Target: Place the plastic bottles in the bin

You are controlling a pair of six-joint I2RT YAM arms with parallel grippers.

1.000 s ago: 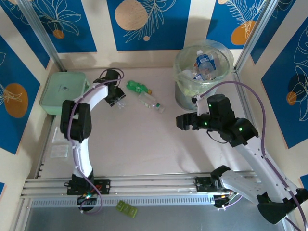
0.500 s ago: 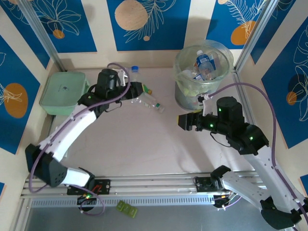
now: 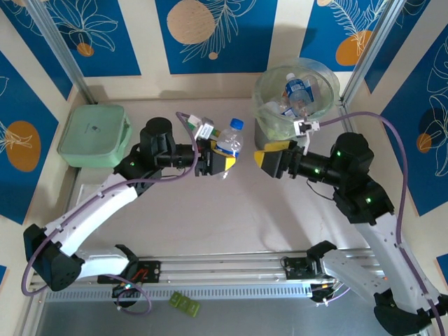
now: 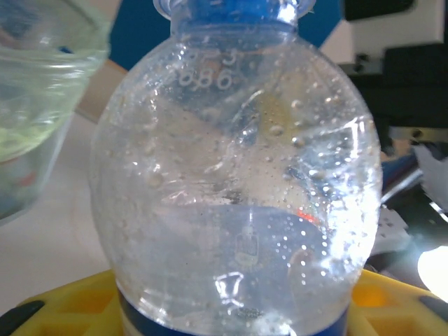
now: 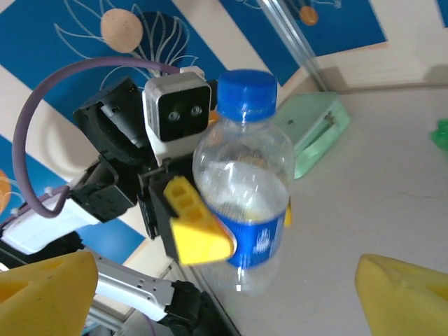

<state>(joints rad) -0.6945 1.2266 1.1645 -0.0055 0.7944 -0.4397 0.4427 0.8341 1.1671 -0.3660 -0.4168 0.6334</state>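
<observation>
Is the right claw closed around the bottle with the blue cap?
No. The right claw has its yellow fingers spread wide and touching nothing; the left claw grips the bottle.

In the left wrist view the top edge cuts off the cap of the bottle (image 4: 238,210), and the bottom edge cuts its label. The left pincer (image 4: 224,315) lies mostly below that edge, leaving just yellow slivers. The bin (image 4: 35,84) is blurred and cropped at the left. In the right wrist view the lower corners cut off both fingers of the right pincer (image 5: 224,273). There the bottle hides most of the left pincer's far finger, and a green scrap (image 5: 441,133) at the right edge is too cropped to identify. From above, the bottles (image 3: 297,94) in the bin overlap; their number cannot be told.
</observation>
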